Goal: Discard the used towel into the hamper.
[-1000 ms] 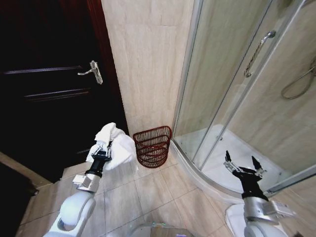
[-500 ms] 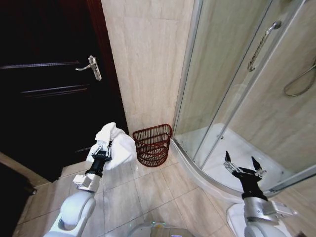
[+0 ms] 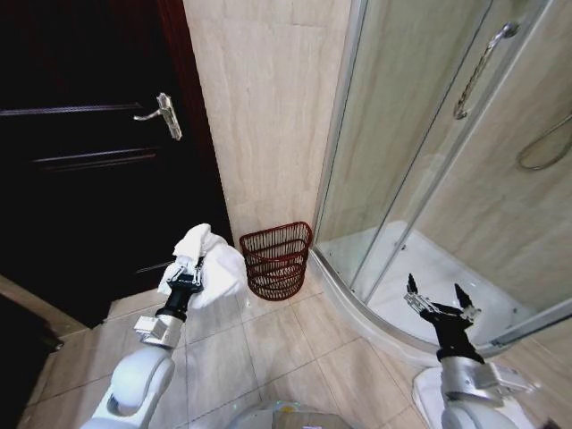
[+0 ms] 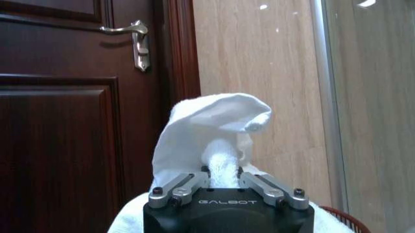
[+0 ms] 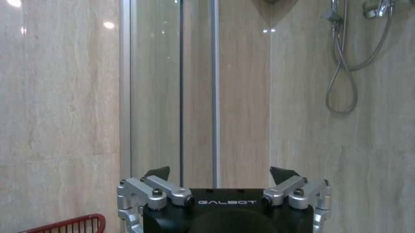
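The left tool grips the white towel just left of the hamper standing on the floor by the wall. It should carry the bundle above the rim before releasing. The right tool idles with fingers spread.

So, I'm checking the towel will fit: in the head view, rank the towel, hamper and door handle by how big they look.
1. hamper
2. towel, gripped by the left pincer; slightly smaller, though nearer the camera, so unsure
3. door handle

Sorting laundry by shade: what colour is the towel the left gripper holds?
Plain white towel, no pattern; clearest in the left wrist view.
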{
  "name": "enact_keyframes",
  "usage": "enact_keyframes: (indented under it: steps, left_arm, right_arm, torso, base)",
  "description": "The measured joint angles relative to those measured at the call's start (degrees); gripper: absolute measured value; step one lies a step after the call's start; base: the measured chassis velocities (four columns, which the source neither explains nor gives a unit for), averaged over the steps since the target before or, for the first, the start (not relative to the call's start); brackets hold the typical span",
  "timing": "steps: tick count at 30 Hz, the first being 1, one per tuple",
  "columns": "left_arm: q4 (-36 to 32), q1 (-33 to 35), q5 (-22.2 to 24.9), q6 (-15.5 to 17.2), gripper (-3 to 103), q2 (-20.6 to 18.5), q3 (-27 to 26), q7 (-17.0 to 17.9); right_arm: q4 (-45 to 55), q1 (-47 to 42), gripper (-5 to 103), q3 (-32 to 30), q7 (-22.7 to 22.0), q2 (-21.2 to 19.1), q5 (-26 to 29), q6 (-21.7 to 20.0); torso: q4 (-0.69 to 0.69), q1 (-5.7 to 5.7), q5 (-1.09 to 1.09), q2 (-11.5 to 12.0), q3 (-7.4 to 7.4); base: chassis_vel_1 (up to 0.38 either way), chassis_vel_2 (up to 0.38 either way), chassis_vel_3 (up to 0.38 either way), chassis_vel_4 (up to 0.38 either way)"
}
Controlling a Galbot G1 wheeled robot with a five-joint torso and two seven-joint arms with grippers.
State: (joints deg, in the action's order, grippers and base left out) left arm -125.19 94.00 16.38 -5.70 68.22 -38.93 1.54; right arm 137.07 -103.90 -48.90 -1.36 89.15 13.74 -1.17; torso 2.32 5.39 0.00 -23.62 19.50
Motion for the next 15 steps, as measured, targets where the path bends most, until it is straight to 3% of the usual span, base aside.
enact_keyframes:
  steps: [9, 15]
  left_arm:
    - [0.41, -0.15, -0.02, -0.24, 10, 0.08, 0.08, -0.12]
    - [1.4, -0.21, 1.46, -3.75, 10, 0.27, 0.1, -2.64]
  right_arm:
    - [-0.3, 0.7, 100, 0.46, -0.02, 0.25, -0.09, 0.81]
    - [-1.13, 0.78, 100, 0.36, -0.73, 0.61, -1.14, 2.26]
  torso:
    - [0.0, -0.71, 0.0, 2.08, -1.37]
    - [0.0, -1.12, 0.0, 3.38, -2.26]
  base:
    - [0.0, 0.0, 0.0, 0.0]
    - [0.0, 0.0, 0.0, 0.0]
